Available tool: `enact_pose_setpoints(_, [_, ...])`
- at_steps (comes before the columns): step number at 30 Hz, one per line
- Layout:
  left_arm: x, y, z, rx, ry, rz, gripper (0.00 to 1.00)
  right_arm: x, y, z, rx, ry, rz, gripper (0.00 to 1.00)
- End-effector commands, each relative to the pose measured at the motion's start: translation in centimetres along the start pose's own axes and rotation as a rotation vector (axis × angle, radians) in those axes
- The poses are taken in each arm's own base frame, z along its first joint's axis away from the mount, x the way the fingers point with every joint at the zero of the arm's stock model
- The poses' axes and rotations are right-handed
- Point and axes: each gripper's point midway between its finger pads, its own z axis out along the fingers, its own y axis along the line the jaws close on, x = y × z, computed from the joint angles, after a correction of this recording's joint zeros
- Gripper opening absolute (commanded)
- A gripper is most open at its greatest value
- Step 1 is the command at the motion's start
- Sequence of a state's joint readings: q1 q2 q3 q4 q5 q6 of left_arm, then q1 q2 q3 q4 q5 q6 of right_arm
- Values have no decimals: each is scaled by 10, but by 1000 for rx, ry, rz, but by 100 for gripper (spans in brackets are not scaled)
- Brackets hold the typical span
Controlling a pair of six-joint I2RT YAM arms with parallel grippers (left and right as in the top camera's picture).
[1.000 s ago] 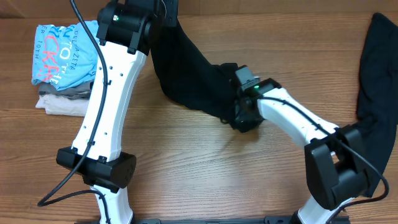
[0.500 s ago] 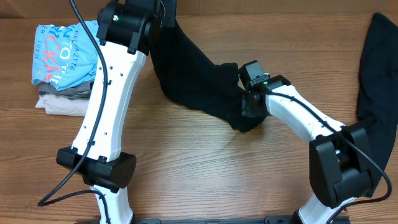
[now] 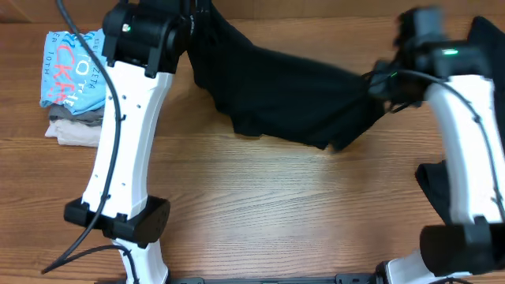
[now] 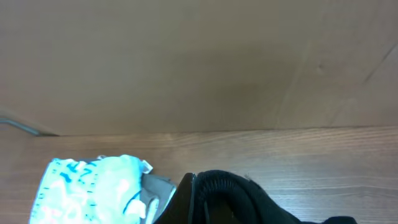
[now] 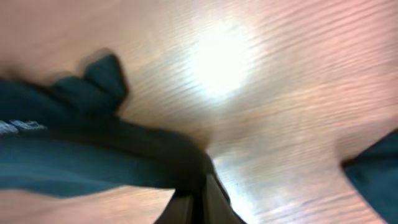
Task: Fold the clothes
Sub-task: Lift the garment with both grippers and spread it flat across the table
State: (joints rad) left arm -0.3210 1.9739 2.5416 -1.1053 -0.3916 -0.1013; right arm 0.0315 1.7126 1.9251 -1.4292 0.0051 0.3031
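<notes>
Since a second ago the right pincer (image 3: pixel 384 83) has been swung from mid-worktop out to the right, and the black garment (image 3: pixel 292 102) has been pulled long behind it. Nearest, bare worktop (image 3: pixel 260 213) is seen. Beyond it, the garment is stretched between both pincers. The right one is clamped on its right end, and the left pincer (image 3: pixel 189 14) is closed on its far-left corner. No fold appears to have been made yet, and a second black garment (image 3: pixel 483 47) is left waiting at the far right.
</notes>
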Motion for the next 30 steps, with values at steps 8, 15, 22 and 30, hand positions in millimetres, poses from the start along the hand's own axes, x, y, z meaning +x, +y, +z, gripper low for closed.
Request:
enact_pose_setpoints(8, [-63,67,-153,-24,-292,-110,4,-35,-26,-216,-110,-510,51,4])
enact_pose_setpoints(15, [-61,105,-247,-8,-414,-154,4,3,-31,-298,-170,-727,40,4])
enact_pose_setpoints(22, [-50,109,-249,-22,-380,-142,4,20,-42,-321,-145,-799,56,4])
enact_pose_setpoints(30, [-33,93,-180,-99,-210,-74,4,7,-45,-237,-65,-531,67,4])
